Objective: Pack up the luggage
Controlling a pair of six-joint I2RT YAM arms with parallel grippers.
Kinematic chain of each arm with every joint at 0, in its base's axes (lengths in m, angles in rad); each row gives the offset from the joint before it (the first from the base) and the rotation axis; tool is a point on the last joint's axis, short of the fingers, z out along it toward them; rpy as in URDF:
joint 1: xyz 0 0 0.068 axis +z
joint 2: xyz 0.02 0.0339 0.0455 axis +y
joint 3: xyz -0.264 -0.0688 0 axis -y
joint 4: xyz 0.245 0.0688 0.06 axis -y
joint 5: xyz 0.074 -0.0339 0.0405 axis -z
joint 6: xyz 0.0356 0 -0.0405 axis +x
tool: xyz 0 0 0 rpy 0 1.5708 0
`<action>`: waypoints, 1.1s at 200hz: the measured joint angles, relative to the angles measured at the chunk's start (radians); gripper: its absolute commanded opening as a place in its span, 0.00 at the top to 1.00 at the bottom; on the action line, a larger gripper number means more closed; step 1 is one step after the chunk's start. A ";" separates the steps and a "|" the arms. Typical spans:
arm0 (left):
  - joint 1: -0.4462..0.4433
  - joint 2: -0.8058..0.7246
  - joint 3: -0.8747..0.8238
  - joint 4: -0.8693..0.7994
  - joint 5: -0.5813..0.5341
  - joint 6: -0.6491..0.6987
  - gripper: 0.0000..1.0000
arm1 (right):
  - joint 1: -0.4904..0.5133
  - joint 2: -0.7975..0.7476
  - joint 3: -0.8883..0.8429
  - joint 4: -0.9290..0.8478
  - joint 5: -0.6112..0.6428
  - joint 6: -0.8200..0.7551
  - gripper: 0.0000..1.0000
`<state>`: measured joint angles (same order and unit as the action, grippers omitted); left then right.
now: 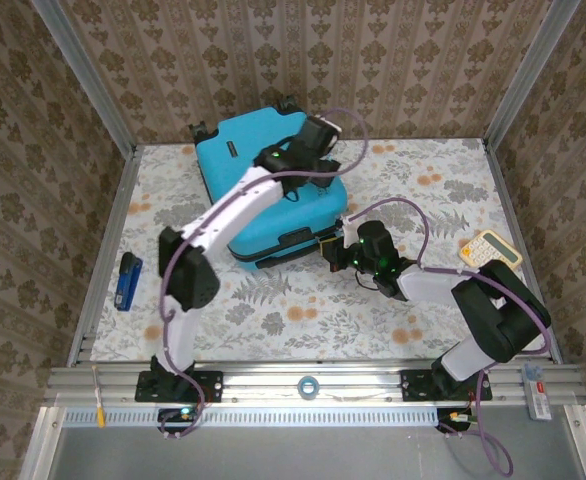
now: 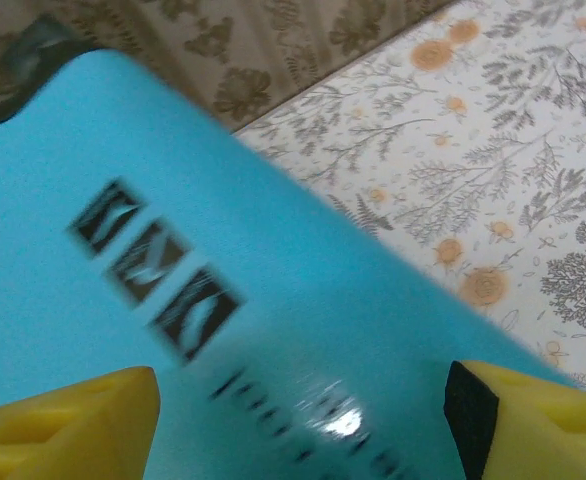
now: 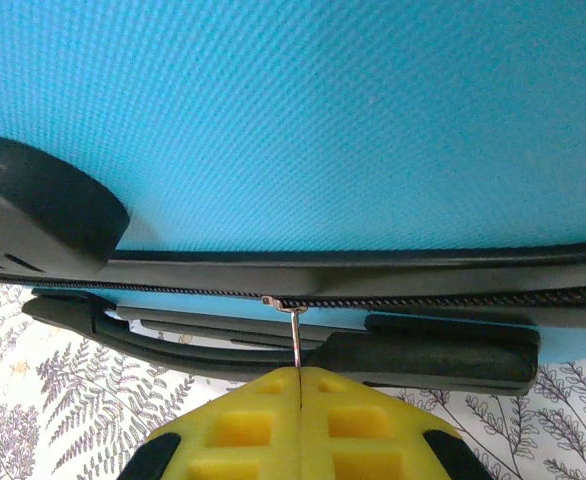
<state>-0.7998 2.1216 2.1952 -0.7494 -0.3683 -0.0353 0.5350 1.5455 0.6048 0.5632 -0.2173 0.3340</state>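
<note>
The luggage (image 1: 263, 185), a turquoise hard-shell suitcase, lies closed on the floral table at the back. My left gripper (image 1: 318, 140) hovers open over its lid; in the left wrist view the blue shell (image 2: 223, 330) with black logo marks spreads between my yellow fingers (image 2: 73, 420). My right gripper (image 1: 335, 250) sits at the case's near right edge. In the right wrist view its yellow fingertips (image 3: 263, 420) are pressed together on the thin metal zipper pull (image 3: 295, 335), which hangs from the black zipper track (image 3: 423, 300) above the black handle (image 3: 423, 360).
A blue object (image 1: 127, 280) lies at the table's left edge. A cream calculator (image 1: 490, 250) rests at the right edge. Metal frame rails (image 1: 303, 385) run along the near side, and patterned walls enclose the table.
</note>
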 measured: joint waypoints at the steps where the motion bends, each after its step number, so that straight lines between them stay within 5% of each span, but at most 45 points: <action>1: -0.003 0.010 0.011 -0.005 -0.002 0.001 0.23 | 0.000 0.000 0.000 0.000 0.000 0.000 0.97; 47: -0.044 0.169 0.235 -0.131 -0.021 0.026 0.21 | 0.000 0.022 0.000 0.013 -0.002 0.003 0.87; 220: -0.024 0.172 0.247 -0.143 0.031 0.024 0.22 | 0.007 0.095 0.057 -0.015 -0.029 -0.001 0.85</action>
<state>-0.8242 2.2940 2.4420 -0.8921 -0.3374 -0.0109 0.5419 1.6405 0.6621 0.5484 -0.2462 0.3332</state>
